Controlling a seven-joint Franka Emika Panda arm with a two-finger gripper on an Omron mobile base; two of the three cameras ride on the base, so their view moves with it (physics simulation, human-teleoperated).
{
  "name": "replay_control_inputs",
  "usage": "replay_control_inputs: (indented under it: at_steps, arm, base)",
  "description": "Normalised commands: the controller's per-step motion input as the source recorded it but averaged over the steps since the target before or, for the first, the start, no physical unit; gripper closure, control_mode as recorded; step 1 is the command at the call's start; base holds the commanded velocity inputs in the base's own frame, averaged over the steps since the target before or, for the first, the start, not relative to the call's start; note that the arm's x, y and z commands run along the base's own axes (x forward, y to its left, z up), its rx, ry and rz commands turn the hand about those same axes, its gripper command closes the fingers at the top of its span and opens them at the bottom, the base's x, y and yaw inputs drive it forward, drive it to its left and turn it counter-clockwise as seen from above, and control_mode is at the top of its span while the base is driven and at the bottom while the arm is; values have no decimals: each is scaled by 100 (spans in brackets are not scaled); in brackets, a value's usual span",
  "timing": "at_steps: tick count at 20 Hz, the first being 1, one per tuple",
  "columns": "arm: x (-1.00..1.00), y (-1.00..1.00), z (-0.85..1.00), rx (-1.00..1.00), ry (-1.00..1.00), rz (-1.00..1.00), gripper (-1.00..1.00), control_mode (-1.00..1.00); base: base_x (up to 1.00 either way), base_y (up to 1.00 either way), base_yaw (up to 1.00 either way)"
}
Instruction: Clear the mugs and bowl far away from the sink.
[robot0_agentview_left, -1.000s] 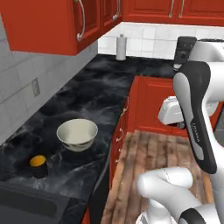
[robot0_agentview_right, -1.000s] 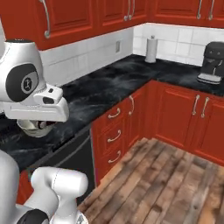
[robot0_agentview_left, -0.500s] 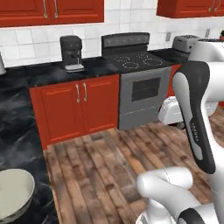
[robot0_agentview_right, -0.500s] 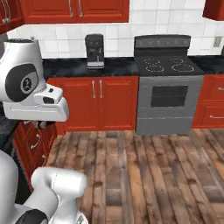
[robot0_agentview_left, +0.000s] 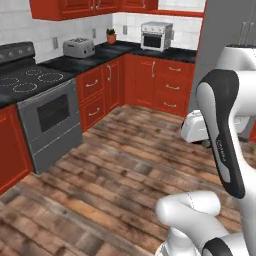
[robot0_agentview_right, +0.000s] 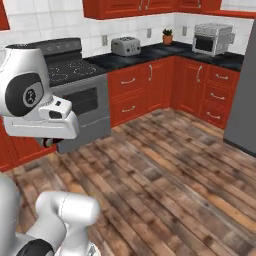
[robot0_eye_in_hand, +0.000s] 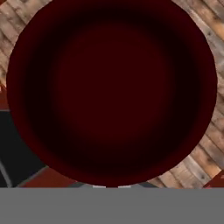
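A mug (robot0_eye_in_hand: 111, 92) with a dark red inside sits right in front of the hand camera, its round mouth spanning nearly the whole hand view, with wooden floor showing around its rim. My gripper (robot0_agentview_right: 47, 142) hangs under the white hand, tucked close to the arm above the floor, and is shut on the mug; a bit of dark red shows beneath the hand. In the left base view the gripper (robot0_agentview_left: 204, 143) is at the right, beside the upright arm. The bowl and the sink are out of view.
A black stove (robot0_agentview_left: 30, 85) with a grey oven front stands at the left. A toaster (robot0_agentview_right: 125, 46) and a toaster oven (robot0_agentview_right: 212, 37) rest on the black corner counter above red cabinets. A grey fridge (robot0_agentview_right: 245, 100) is at the right. Wooden floor (robot0_agentview_right: 165, 170) lies open ahead.
The whole picture has swung: the base has turned from the counter with the bowl and a mug, past the coffee maker and stove, to the toaster corner. The arm's pose is unchanged.
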Motion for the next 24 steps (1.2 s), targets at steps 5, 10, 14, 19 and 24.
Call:
replay_control_inputs:
  at_steps: [5,10,14,19,24]
  arm:
    - [0,0,0,0,0,0,100,100]
    - [0,0,0,0,0,0,100,100]
    - [0,0,0,0,0,0,100,100]
    - [0,0,0,0,0,0,100,100]
    - [0,0,0,0,0,0,100,100]
  base:
    - [65,9,-62]
    - [100,18,-28]
    - [100,20,-24]
    - [100,45,-29]
    - [100,80,-37]
